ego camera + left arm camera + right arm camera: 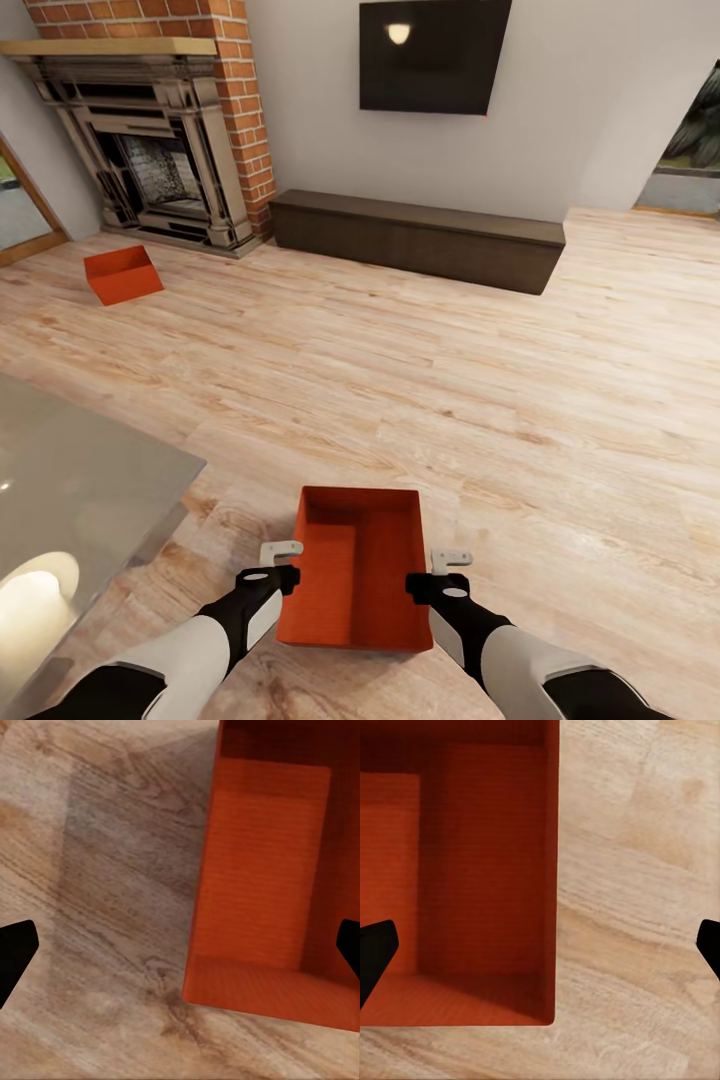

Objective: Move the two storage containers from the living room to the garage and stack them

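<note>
Near storage container (355, 570) flanked by both end effectors
Left end effector (281, 563) and right end effector (440, 572) are spread astride its side walls; second container (122, 274) is seen far left

Through my left wrist camera I looked down into the open orange-red storage container (262, 870), its ribbed bottom bare. Its near wall (196, 885) ran between my two dark fingertips (15, 952), which stood wide apart, one over the light wood-plank floor (97, 855), the other over the bin's interior. A soft shadow lay on the planks beside the container.
</note>
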### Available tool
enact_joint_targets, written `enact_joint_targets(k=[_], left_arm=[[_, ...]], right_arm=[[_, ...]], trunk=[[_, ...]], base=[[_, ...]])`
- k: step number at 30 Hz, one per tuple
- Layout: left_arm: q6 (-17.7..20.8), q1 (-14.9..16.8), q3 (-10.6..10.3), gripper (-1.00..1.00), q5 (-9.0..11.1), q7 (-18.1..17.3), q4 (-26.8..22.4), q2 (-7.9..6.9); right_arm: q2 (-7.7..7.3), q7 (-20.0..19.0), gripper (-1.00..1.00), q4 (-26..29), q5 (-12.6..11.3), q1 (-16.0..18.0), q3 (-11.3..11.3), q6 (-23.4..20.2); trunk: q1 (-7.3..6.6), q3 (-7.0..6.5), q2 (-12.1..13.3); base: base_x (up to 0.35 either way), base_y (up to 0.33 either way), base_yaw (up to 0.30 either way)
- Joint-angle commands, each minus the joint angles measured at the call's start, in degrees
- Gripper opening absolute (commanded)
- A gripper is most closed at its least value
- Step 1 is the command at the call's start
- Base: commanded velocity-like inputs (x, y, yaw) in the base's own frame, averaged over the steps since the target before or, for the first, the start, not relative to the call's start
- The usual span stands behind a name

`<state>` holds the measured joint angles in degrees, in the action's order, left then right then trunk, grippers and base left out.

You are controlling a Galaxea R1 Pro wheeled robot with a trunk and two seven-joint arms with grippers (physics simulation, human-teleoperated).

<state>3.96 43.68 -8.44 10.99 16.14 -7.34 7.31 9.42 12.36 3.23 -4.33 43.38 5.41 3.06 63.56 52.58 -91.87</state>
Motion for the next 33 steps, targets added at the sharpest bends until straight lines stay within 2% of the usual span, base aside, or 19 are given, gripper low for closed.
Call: enact_joint_targets(k=[1,33], left_arm=[[0.3,0.0,-0.5,1.00,0.5,0.3,-0.1,-0.01],[0.4,0.0,-0.5,1.00,0.3,0.3,0.1,-0.16]], right_arm=[[0.00,0.2,1.00,-0.1,-0.4,0.0,0.5,0.2],[-0.01,0.2,1.00,-0.1,-0.5,0.0,0.5,0.2]], trunk=[[0.22,0.22,-0.4],[7.25,5.97,-13.3]], base=[[0.000,0.000,0.000],[0.000,0.000,0.000]])
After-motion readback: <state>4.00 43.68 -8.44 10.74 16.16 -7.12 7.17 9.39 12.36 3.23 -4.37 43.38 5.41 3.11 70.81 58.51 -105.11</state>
